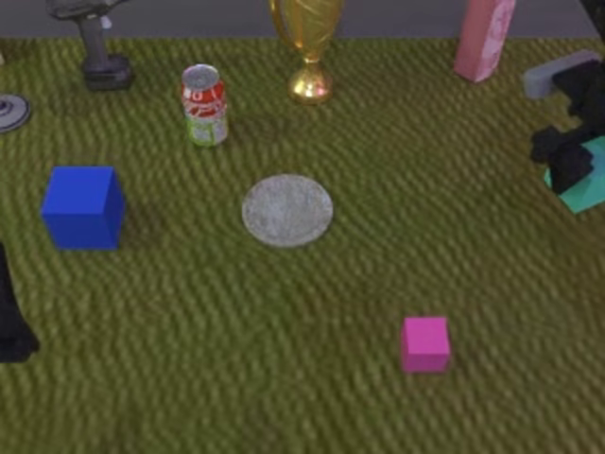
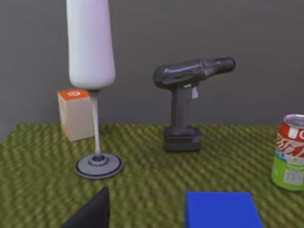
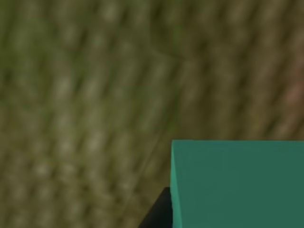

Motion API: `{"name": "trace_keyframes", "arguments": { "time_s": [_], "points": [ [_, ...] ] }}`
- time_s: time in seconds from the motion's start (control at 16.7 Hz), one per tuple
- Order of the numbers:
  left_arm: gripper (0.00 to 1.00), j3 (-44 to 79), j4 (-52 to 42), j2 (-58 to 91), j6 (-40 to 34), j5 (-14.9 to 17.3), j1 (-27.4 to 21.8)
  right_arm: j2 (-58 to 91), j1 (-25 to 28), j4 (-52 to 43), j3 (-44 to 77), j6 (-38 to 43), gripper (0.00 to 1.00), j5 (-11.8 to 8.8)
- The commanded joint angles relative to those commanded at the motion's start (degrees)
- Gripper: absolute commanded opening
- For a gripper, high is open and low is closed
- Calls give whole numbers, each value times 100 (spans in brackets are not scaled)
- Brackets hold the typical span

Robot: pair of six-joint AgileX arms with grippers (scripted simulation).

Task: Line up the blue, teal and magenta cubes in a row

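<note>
Now the right hand [image 1: 570,163] sits over the teal cube [image 1: 588,186], far right of the silver disc [image 1: 287,210]; its grip I cannot tell. Blue cube [image 1: 83,206] lies left of the disc, edges slightly skewed; magenta cube [image 1: 424,343] lies below-right. Left hand [image 1: 11,326] is parked beneath the blue cube.

Black arms [image 1: 567,151], grey link

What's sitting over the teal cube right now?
The right claw hangs over the teal cube at the table's right edge, covering only its upper-left part. Much of the cube shows; the claw's grip on it is hidden.
</note>
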Motion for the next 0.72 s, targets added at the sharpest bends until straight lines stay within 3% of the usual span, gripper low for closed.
{"name": "trace_keyframes", "arguments": {
  "time_s": [0.36,0.54,0.72],
  "points": [
    [100,0,0,0,0,0,0,17,260,-15,-11,373,0,4],
    [100,0,0,0,0,0,0,-49,865,-47,-73,1264,0,22],
    [100,0,0,0,0,0,0,-160,1660,-88,-224,2653,0,36]
  ]
}}
